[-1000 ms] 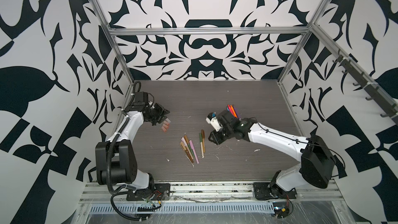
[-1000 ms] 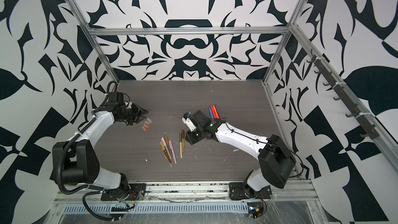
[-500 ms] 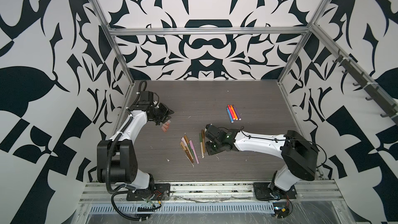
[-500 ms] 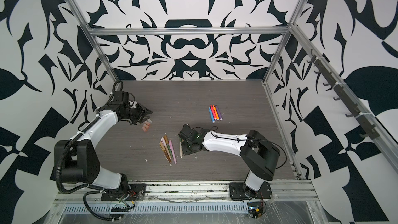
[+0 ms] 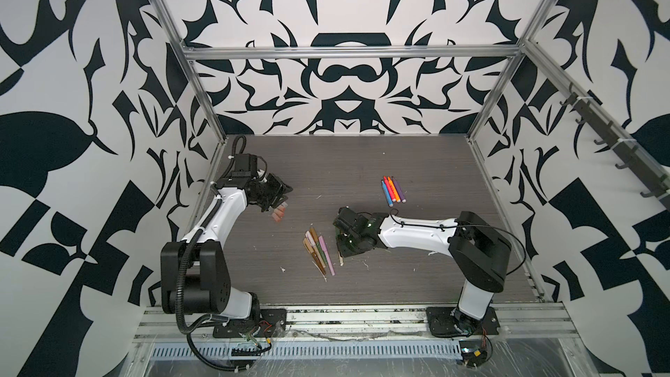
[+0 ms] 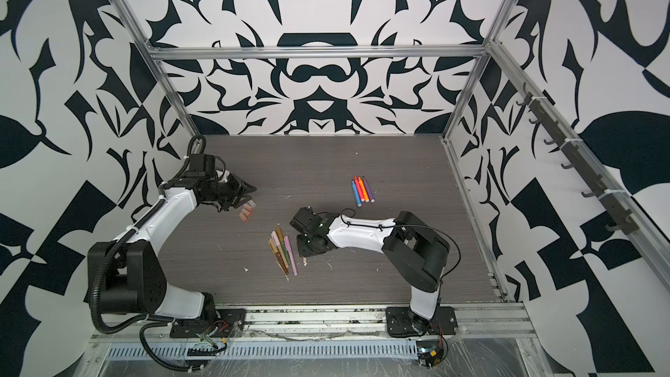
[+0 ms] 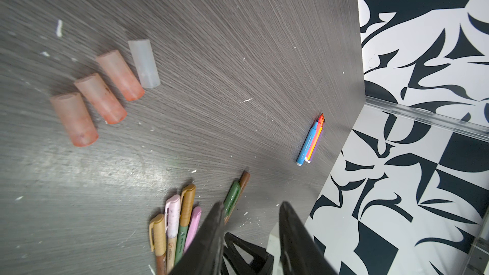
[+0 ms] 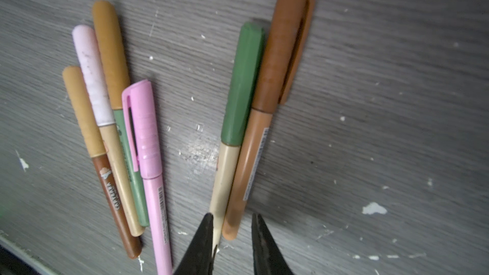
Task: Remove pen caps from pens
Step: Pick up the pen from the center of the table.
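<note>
Left arm [image 5: 222, 212]: upper link stands up from its base and the forearm reaches away along the counter [image 5: 362, 155] edge. The wrist is turned in toward the middle. Left fingers [image 7: 209, 234] are spread wide with nothing between them, and they hang clear above the surface.

Pen caps [image 7: 105, 91]: four loose ones lie flat in a slanted row, three salmon and one frosted white. In both top views [image 5: 277, 213] [image 6: 246, 212] they sit near the left fingertips, off to one side and untouched.

Right arm [image 5: 417, 235]: elbow folded low over its base, forearm stretched nearly level toward the counter's middle. The wrist tips down so the fingers point at the surface. Right fingers [image 8: 203, 239] stand a little apart and pinch nothing.

- The tail of the brown pen [image 8: 247, 167] lies in the gap between the tips, with counter showing on either side.
- The green-capped pen [image 8: 242, 88], cream-barrelled, lies against the brown one, and its tail runs under one finger. Both caps are on.
- Cannot tell whether the tips touch the counter.

Capped pens [image 8: 144, 133]: four more fan out just beside that same finger. Their caps are tan, pale pink, tan and pink.

Coloured pens [image 5: 392, 190]: blue, red-pink, orange and purple lie side by side, well beyond the right fingers toward the back wall. Their nibs are bare in the left wrist view.
</note>
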### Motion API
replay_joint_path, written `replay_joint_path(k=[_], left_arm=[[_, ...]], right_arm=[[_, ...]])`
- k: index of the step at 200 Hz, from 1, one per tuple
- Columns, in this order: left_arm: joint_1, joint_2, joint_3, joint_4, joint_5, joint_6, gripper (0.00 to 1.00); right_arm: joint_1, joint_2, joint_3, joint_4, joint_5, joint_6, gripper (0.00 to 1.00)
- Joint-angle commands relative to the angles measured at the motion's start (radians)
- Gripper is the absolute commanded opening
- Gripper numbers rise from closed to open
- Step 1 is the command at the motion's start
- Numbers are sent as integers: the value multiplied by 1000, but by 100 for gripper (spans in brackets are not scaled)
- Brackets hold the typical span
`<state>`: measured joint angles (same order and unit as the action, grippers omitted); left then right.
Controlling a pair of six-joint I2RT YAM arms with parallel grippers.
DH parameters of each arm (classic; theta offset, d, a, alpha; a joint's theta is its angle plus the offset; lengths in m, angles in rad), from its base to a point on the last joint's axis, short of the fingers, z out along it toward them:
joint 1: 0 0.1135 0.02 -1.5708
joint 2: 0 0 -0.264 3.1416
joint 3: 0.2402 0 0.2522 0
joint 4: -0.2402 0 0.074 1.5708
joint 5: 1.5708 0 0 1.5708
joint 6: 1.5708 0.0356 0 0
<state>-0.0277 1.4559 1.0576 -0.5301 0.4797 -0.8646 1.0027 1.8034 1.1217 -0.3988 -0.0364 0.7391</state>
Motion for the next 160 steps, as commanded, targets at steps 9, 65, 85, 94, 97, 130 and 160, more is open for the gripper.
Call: replay_joint_path(k=[9, 65, 85, 94, 97, 130, 160], left_arm=[[1, -4, 0, -34, 17, 18, 38], [5, 2, 7, -41, 23, 28, 38], [7, 3, 10, -42, 24, 30, 38], [9, 5, 12, -42, 26, 31, 38], [9, 7, 13, -42, 26, 32, 38], [12, 9, 21, -48, 30, 36, 38], [15, 8, 22, -51, 31, 39, 38]], right_arm=[[-3, -7, 41, -40, 16, 17, 28], [-6, 23, 56, -63, 19, 31, 23], [-8, 31, 61, -67, 13, 36, 21], [-10, 38, 65, -70, 9, 36, 21], [-10, 41, 68, -74, 8, 38, 21], [-16, 63, 82, -102, 10, 46, 21], [-21, 103, 140, -200, 56, 50, 23]])
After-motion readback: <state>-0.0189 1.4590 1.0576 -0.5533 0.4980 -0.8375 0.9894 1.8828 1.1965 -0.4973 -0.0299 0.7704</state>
